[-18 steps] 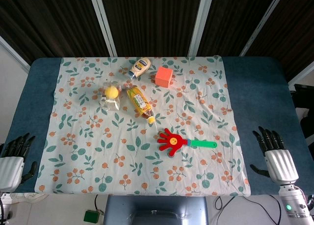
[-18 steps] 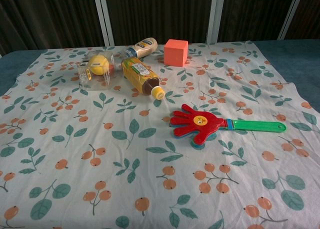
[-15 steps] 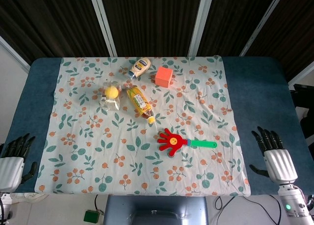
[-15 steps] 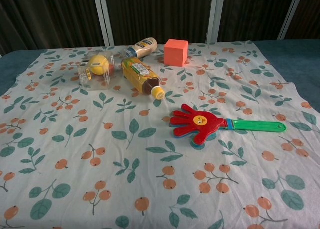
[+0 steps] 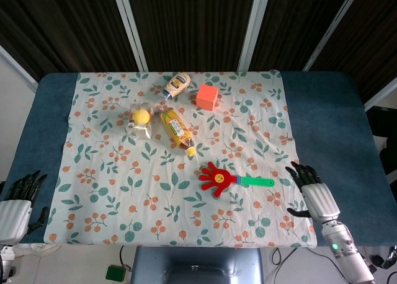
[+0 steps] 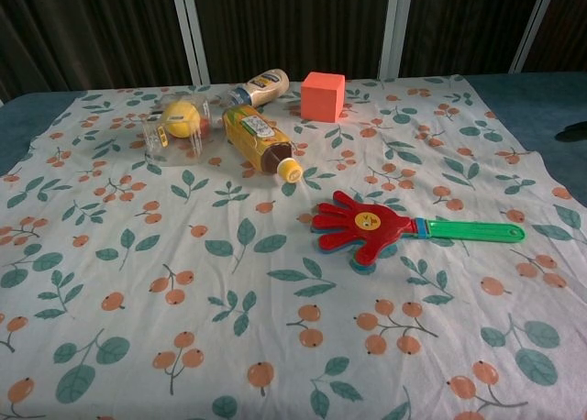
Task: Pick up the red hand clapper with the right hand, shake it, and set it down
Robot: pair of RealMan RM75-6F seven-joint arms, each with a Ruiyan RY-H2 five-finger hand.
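The red hand clapper [image 5: 218,180] lies flat on the floral cloth, its palm toward the left and its green handle [image 5: 258,181] pointing right. The chest view shows the clapper [image 6: 360,227] right of centre with its green handle [image 6: 472,230] stretching to the right. My right hand [image 5: 312,193] hovers just right of the handle's tip, fingers spread and holding nothing. Only a dark tip of it [image 6: 574,130] shows at the chest view's right edge. My left hand [image 5: 17,204] hovers off the cloth at the bottom left, fingers apart and empty.
A yellow-labelled bottle [image 5: 176,130] lies above the clapper. A white sauce bottle [image 5: 177,84], an orange cube [image 5: 207,97] and a clear bag with a lemon [image 5: 141,118] sit further back. The floral cloth [image 5: 105,185] covers the blue table [image 5: 329,116].
My right hand has moved left and a little forward, from the table's right edge toward the tip of the green handle. The left hand has barely shifted. The clapper has not moved.
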